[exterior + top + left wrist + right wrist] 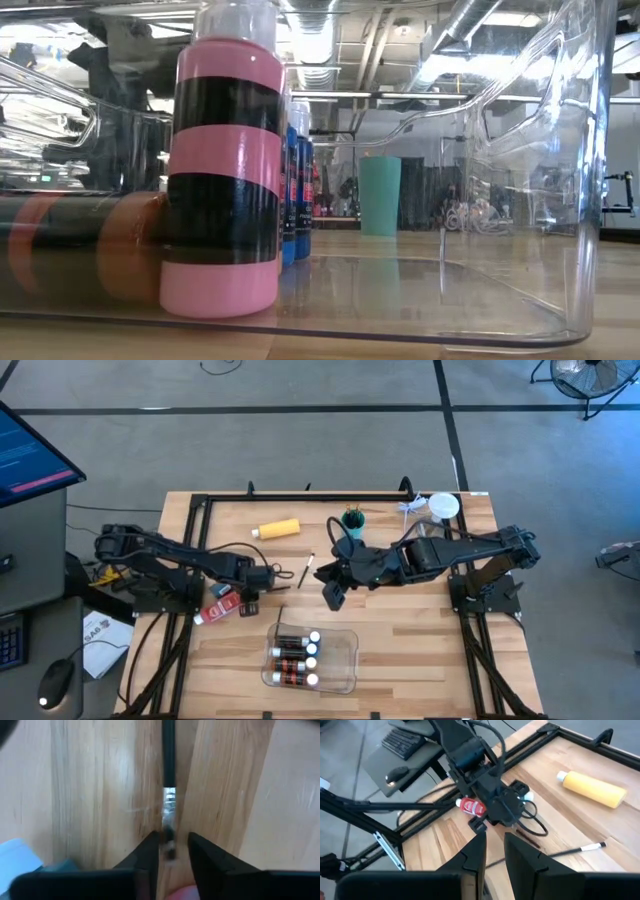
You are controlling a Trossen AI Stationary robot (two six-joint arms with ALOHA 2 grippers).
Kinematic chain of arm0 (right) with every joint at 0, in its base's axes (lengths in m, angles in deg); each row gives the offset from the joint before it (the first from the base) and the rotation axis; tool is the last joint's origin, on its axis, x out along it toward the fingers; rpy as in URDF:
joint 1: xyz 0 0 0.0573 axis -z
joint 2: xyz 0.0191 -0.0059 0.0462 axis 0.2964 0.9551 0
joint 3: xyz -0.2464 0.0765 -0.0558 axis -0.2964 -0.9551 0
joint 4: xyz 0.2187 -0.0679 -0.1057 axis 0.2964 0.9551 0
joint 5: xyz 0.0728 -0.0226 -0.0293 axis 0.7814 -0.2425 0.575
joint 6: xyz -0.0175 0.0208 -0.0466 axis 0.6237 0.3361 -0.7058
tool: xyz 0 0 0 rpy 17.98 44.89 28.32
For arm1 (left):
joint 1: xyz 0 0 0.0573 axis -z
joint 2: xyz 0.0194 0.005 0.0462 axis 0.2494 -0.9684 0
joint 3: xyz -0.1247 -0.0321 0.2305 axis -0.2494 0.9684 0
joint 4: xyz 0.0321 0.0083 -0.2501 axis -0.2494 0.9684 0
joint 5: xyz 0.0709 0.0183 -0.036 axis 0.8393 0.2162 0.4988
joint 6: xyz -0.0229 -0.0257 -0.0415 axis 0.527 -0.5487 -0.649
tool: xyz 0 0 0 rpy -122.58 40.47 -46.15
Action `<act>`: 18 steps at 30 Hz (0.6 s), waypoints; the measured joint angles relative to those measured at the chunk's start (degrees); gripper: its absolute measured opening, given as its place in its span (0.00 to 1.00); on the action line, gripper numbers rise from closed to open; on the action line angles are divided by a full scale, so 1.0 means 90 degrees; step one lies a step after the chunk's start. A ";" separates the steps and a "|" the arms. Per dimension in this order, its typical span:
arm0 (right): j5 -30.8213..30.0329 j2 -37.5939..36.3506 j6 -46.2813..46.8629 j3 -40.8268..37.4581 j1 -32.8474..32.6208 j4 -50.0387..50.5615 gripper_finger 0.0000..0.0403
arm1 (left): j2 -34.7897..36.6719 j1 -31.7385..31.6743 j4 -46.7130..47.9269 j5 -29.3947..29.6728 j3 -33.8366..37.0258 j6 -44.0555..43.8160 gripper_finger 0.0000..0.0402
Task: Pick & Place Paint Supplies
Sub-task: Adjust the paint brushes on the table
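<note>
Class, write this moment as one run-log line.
left gripper: closing around paint brush on table | right gripper: empty, hovering mid-table | tray: holds bottles

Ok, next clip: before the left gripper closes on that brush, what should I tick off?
1. Brush lies between the left gripper's fingers: ok.
2. Fingers clamped on it: not ok, a gap shows on each side.
3. Grip point near the handle's middle: not ok, the fingers sit at the bristle end.
4. Right gripper empty and apart from the left one: ok.
5. Clear tray has bare floor beside its bottles: ok.
</note>
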 joint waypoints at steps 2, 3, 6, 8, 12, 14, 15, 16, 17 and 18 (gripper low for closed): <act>0.0002 0.0000 0.0000 0.0000 -0.0002 0.0097 0.15 | -0.0083 0.0020 0.0019 -0.0024 -0.0112 0.0050 0.14; 0.0001 0.0000 0.0001 -0.0002 -0.0002 0.0166 0.15 | -0.0108 0.0020 -0.0001 -0.0034 -0.0177 0.0102 0.11; -0.0001 0.0000 0.0002 -0.0002 -0.0004 0.0266 0.15 | -0.0161 -0.0001 -0.0119 -0.0021 -0.0406 0.0264 0.02; -0.0002 0.0000 0.0002 -0.0002 -0.0029 0.0296 0.15 | -0.0210 -0.0056 -0.0650 -0.0050 -0.0571 0.0354 0.01; -0.0001 0.0000 0.0000 -0.0002 -0.0083 0.0378 0.15 | -0.0404 -0.0177 -0.1160 -0.0336 -0.0844 0.0371 0.01; -0.0003 0.0001 0.0000 -0.0002 -0.0092 0.0451 0.15 | -0.0689 -0.0184 -0.1394 -0.0396 -0.1025 0.0369 0.01; -0.0003 0.0002 0.0002 -0.0002 -0.0092 0.0499 0.15 | -0.0807 -0.0184 -0.1490 -0.0400 -0.1159 0.0368 0.01; -0.0005 0.0002 0.0002 -0.0002 -0.0092 0.0552 0.15 | -0.0930 -0.0182 -0.1590 -0.0403 -0.1300 0.0356 0.01; -0.0006 0.0002 0.0002 -0.0002 -0.0099 0.0598 0.15 | -0.1047 -0.0182 -0.1593 -0.0405 -0.1420 0.0327 0.01; -0.0009 0.0002 0.0002 -0.0002 -0.0111 0.0646 0.15 | -0.1144 -0.0182 -0.1513 -0.0394 -0.1512 0.0236 0.01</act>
